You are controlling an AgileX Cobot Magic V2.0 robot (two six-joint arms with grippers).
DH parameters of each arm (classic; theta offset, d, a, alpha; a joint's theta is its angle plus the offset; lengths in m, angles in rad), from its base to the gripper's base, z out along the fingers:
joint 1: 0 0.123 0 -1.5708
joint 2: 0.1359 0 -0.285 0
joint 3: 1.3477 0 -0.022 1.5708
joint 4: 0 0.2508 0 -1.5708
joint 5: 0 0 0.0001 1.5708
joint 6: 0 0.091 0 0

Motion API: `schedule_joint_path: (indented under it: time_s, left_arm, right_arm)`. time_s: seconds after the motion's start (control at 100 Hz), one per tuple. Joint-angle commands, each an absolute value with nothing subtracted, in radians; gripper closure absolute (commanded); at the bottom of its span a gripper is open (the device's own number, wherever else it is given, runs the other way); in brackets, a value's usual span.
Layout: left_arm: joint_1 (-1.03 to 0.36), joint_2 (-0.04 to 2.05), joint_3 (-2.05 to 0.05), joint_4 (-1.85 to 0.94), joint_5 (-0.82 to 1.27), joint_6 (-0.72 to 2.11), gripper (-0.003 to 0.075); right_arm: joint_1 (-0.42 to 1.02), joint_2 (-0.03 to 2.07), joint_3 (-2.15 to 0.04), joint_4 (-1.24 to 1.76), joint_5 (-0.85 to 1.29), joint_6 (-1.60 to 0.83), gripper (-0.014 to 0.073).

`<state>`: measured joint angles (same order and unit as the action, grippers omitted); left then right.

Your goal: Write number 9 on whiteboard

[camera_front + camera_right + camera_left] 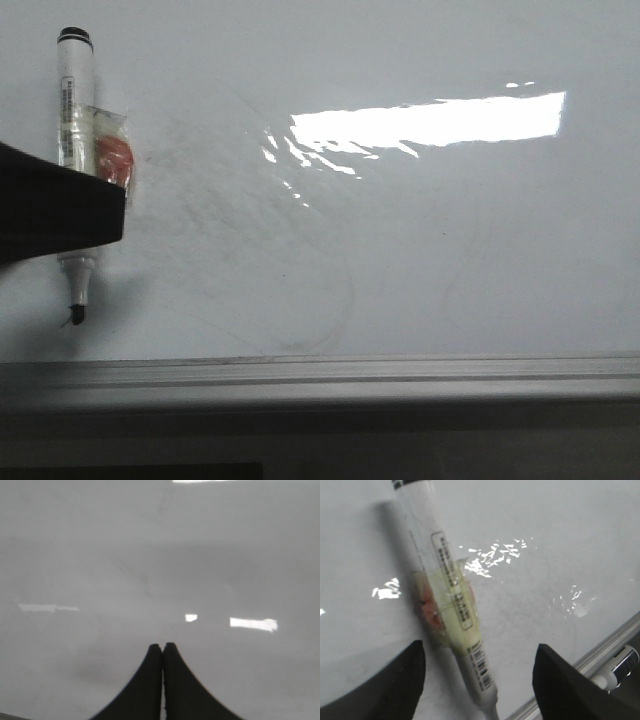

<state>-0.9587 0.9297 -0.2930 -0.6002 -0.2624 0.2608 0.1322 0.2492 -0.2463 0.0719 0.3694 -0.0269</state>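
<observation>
Left jaws (477,690): standing well apart in the wrist view, the marker (447,600) lying between them — whether the pads are actually pressing on it, I cannot tell.
Right jaws (162,652): resting pressed together, holding nothing, facing bare board.
Marker: white barrel with a black cap end pointing up and the dark tip (75,315) pointing down; a wad of clear tape with something orange-red (112,160) is clinging to its middle, just above the left arm's black body in the front view.
Tip: sitting at or just off the whiteboard (400,260) near its lower left — contact is too fine to judge.
Number 9: no drawn figure showing on the board; only faint grey smears and curved traces.
Whiteboard: filling the view, glossy, throwing back a bright window glare (430,120) at upper right.
Ledge (400,372): grey metal strip running along the board's lower edge, with a white object showing beyond it beside the left jaws.
</observation>
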Motion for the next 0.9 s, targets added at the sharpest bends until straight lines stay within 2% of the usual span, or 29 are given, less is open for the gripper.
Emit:
schedule_joint_path:
  time_s: [0.0,0.08,0.38,0.65,0.72,0.84,0.89]
  left_arm:
    - [-0.966,0.954,-0.333,-0.602,-0.329,0.261,0.0294]
    - [-0.966,0.974,-0.335,-0.640,-0.329,0.261,0.0355]
    - [-0.964,0.984,-0.335,-0.697,-0.315,0.272,0.0740]
    - [-0.967,0.975,-0.342,-0.623,-0.275,0.272,0.0741]
    - [-0.974,0.965,-0.358,-0.547,-0.238,0.272,0.0741]
    - [-0.978,0.957,-0.389,-0.340,-0.185,0.272,0.0741]
    - [-0.978,0.957,-0.402,-0.278,-0.173,0.272,0.0741]
  right_arm:
    - [0.135,0.268,-0.281,0.070,0.296,-0.030,0.0657]
    - [0.135,0.268,-0.281,0.070,0.300,-0.030,0.0657]
    - [0.193,0.268,-0.295,0.069,0.348,-0.030,0.0657]
    - [0.467,0.401,-0.411,0.096,0.445,-0.036,0.0643]
    - [0.560,0.469,-0.457,0.110,0.447,-0.037,0.0578]
    - [0.728,0.603,-0.544,0.110,0.418,-0.046,0.0394]
    - [0.793,0.658,-0.588,0.110,0.399,-0.046,0.0342]
